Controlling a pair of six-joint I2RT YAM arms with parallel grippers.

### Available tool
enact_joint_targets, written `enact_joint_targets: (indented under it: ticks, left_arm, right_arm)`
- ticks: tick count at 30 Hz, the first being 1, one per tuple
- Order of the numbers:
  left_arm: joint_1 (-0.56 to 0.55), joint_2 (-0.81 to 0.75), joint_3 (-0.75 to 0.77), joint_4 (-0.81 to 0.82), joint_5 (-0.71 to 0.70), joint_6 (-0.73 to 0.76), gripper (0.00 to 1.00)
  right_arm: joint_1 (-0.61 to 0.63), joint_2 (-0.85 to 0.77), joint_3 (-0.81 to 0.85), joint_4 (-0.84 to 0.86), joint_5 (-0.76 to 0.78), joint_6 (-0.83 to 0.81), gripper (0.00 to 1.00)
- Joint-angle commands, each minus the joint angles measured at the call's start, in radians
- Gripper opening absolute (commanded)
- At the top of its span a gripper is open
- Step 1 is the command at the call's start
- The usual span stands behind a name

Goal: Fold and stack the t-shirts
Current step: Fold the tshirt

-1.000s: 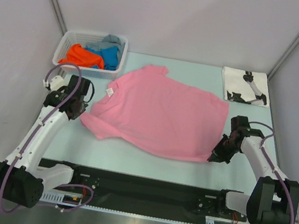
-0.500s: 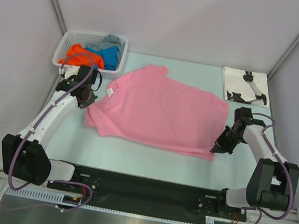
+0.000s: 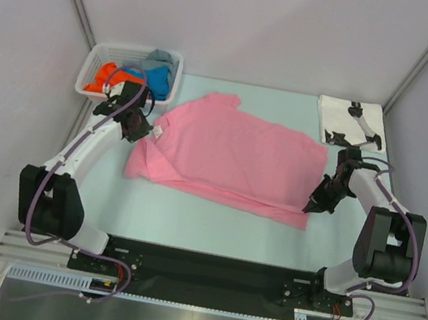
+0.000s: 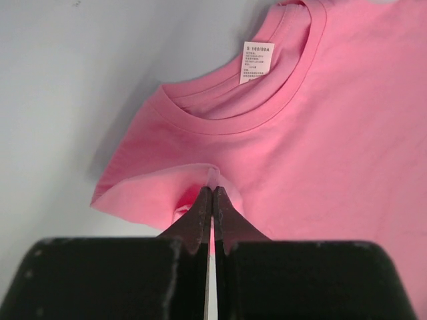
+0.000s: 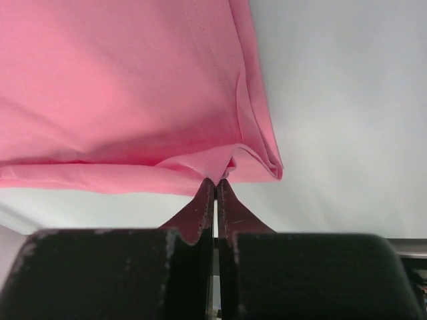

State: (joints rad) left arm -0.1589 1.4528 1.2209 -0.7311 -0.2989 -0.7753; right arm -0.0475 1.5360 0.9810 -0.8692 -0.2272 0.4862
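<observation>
Nearest, the right gripper [image 5: 217,181] is pinched tight on the hem corner of the pink shirt [image 3: 230,159], toward the right edge of the table [image 3: 187,221]. Farther in, the left gripper [image 4: 212,195] is clamped on a sleeve fold beside the collar. The shirt lies across the table's middle, and its near side looks doubled over. I judge the first lengthwise fold is in hand. Next, both grippers should carry the pinched edge evenly toward the far side, then release without dragging the cloth. A basket [image 3: 99,59] in the far left corner holds loose shirts [image 3: 159,79], and a folded white shirt [image 3: 350,121] sits in the far right corner. The table is pale green and smooth, boxed in by plain grey walls [image 3: 246,17].
</observation>
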Motion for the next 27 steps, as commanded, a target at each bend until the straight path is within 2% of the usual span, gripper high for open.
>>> enact_joint_targets:
  ticks: [1, 27]
  left_arm:
    - [-0.008, 0.015, 0.063, 0.039, 0.035, 0.037, 0.0]
    - [-0.034, 0.265, 0.288, 0.044, 0.129, 0.128, 0.0]
  right_arm:
    - [-0.015, 0.022, 0.05, 0.013, -0.001, -0.032, 0.0]
    - [-0.04, 0.088, 0.087, 0.03, -0.014, -0.04, 0.0]
